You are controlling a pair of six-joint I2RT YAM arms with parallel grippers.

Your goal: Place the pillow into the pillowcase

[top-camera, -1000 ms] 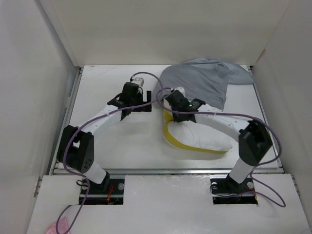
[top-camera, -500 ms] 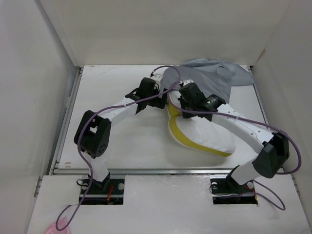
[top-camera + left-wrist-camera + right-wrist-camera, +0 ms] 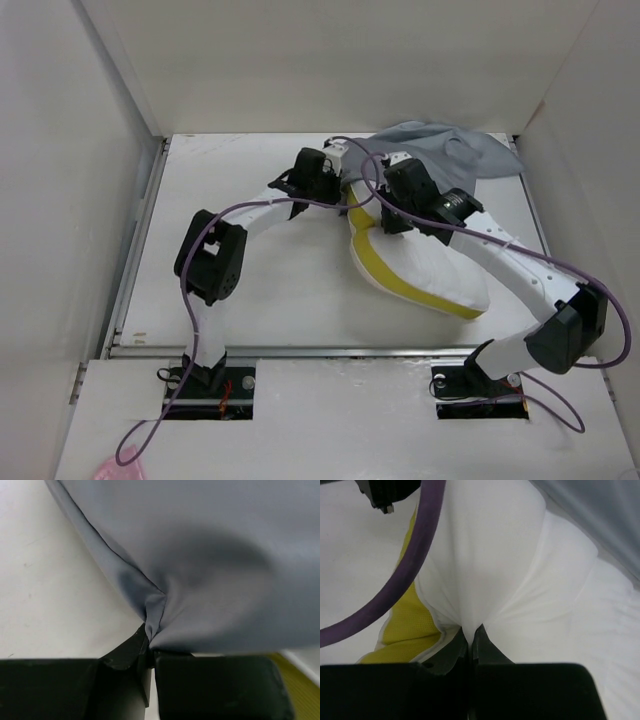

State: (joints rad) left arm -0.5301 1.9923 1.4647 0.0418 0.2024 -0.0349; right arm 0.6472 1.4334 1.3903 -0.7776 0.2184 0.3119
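The left gripper [image 3: 149, 641] is pressed together on a fold at the pillowcase [image 3: 215, 555] edge, and the grey cloth spreads up and away ahead of its tips. The right gripper [image 3: 470, 632] pinches a tuck of the pillow [image 3: 490, 550], whose white bulk lies ahead and whose yellow band lies to its left. Both pinches look thin, so I judge either could slip under a pull. The left may have caught both layers, which would leave the mouth shut. The purple cable [image 3: 415, 565] crossing ahead of the right gripper could snag. The table [image 3: 250, 270] is smooth and white. White walls [image 3: 330, 60] box it in closely, leaving little room for wide swings.
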